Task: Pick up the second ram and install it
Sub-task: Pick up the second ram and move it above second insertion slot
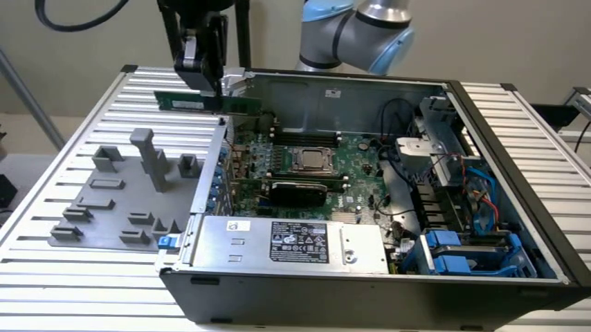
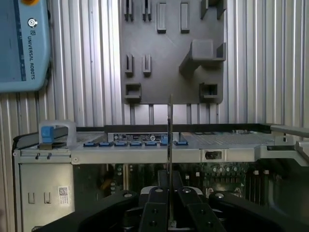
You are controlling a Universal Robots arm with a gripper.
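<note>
While our gripper (image 1: 214, 86) pinches the second ram (image 1: 185, 102) by its flat sides, in the upper left of the exterior view over the computer case (image 1: 369, 297) wall, we think this thin, light, stiff stick could snap if squeezed hard.

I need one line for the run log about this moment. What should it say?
held: memory stick | jaws: shut on it | place: in the air, above the computer case rim, exterior view's left | installed: not yet
</note>
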